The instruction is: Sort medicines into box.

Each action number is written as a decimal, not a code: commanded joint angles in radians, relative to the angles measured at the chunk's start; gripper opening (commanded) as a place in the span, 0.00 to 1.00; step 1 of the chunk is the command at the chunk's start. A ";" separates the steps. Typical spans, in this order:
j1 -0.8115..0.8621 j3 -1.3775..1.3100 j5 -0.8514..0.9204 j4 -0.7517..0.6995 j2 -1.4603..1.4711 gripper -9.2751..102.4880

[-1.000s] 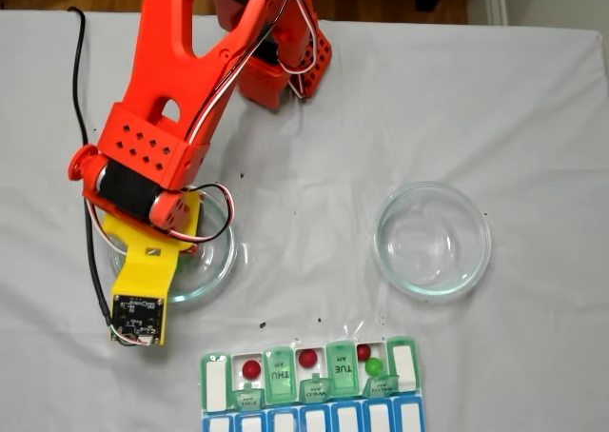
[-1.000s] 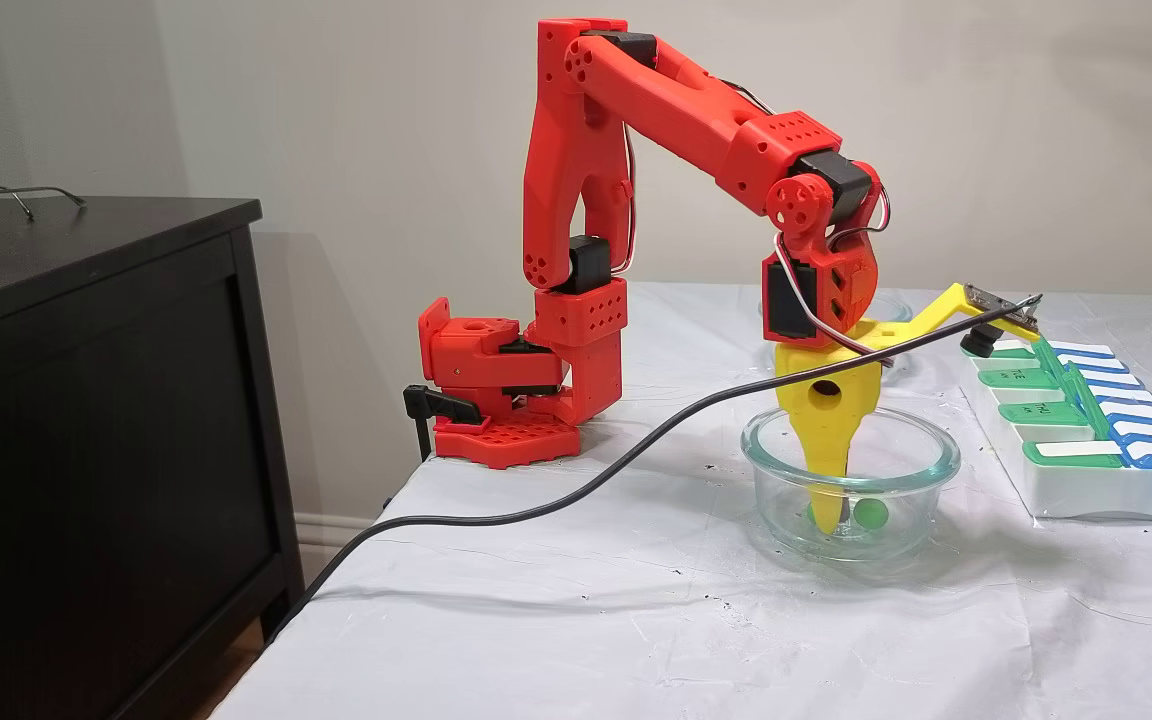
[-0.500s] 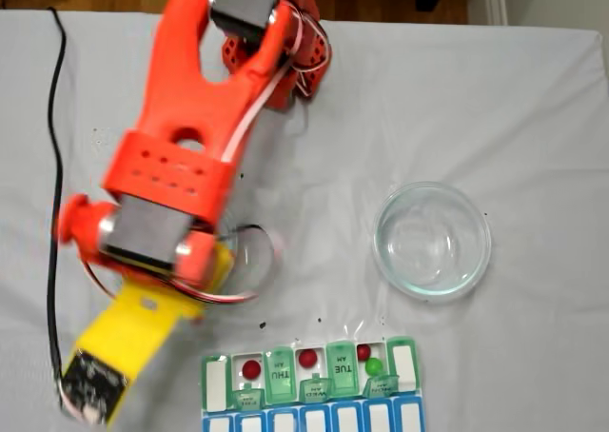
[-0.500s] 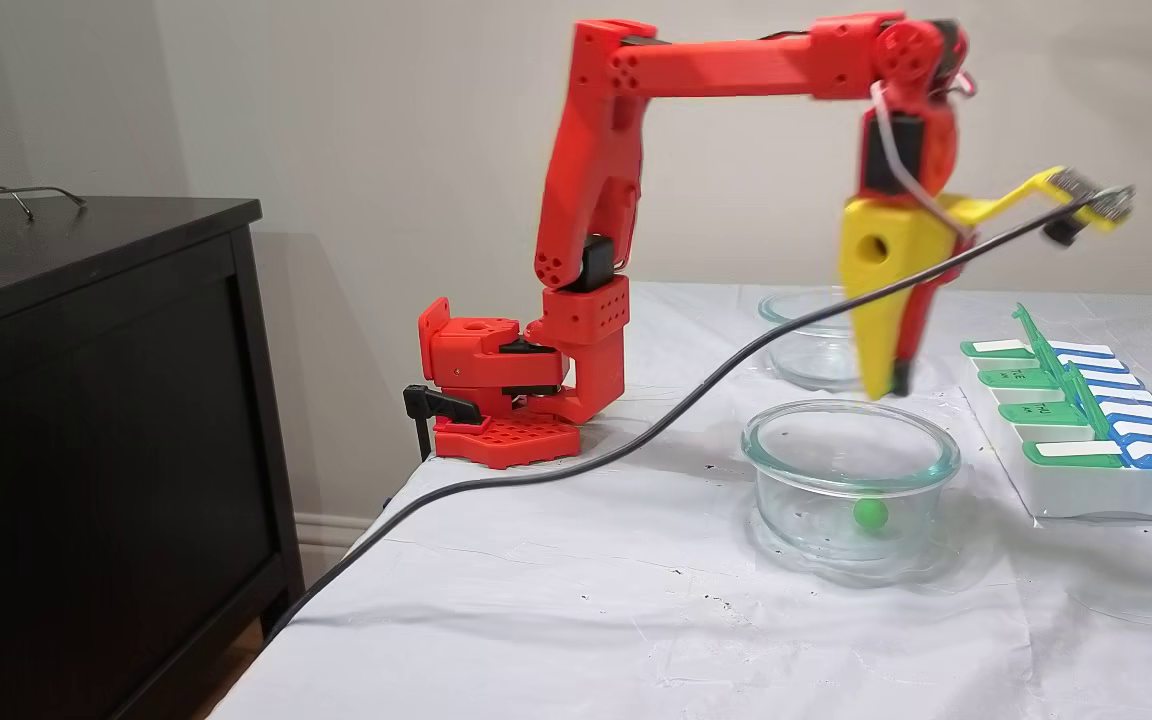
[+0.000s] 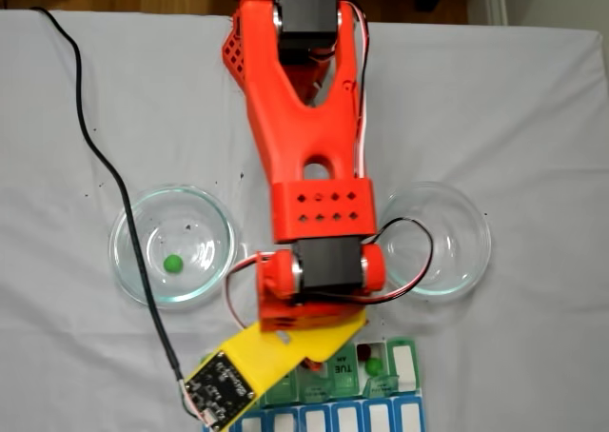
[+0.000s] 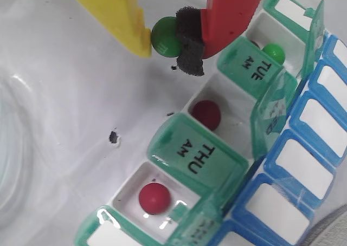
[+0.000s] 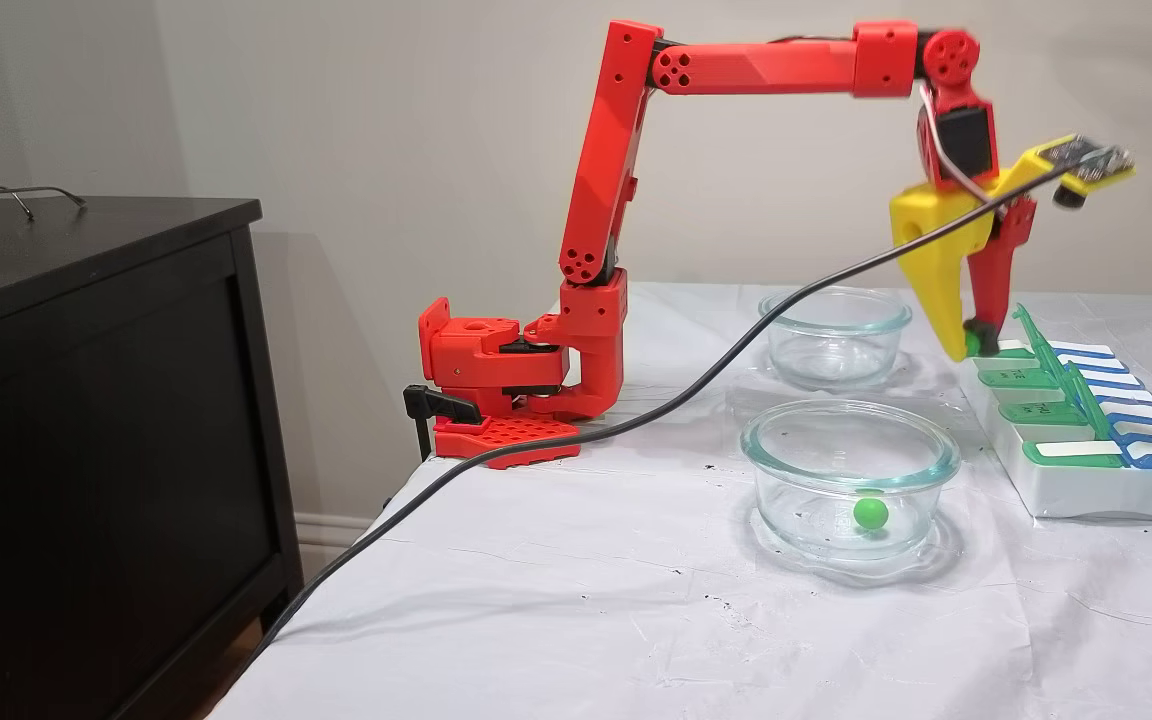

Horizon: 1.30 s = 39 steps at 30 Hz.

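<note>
**Green pill held above the organizer**

The red-and-yellow claw (image 6: pixel 165 37) pinches a small round green pill (image 6: pixel 164 36) between its yellow finger and the black pad of its red finger, hanging just left of the green-lidded weekly pill box (image 6: pixel 227 164) in the wrist view. Three dark red pills (image 6: pixel 153 198) and one green pill (image 6: pixel 274 53) lie in open white compartments. In a fixed view, a black cable (image 7: pixel 636 425) crosses before the far clear glass dish (image 7: pixel 834 336); the near dish (image 7: pixel 851 480) holds another green pill (image 7: pixel 871 513).

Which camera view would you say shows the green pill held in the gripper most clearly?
The wrist view: the green pill sits large between the gripper fingers. The side fixed view shows a green speck at the fingertips; in the top-down fixed view the arm hides it.
</note>
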State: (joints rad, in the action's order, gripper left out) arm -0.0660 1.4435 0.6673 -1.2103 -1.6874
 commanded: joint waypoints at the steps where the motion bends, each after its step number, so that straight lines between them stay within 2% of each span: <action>1: -0.009 -0.067 -0.049 0.069 0.008 0.08; 20: -0.002 -0.058 -0.089 0.233 0.028 0.08; 24: 0.005 -0.021 -0.086 0.245 0.035 0.19; 28: 0.002 0.017 -0.075 0.256 0.018 0.23; 34: 0.006 0.055 -0.046 0.229 -0.038 0.25; 39: 0.055 0.031 0.101 0.066 -0.133 0.22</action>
State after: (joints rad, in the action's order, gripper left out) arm -0.0583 1.5202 0.6673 -1.0431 -1.6260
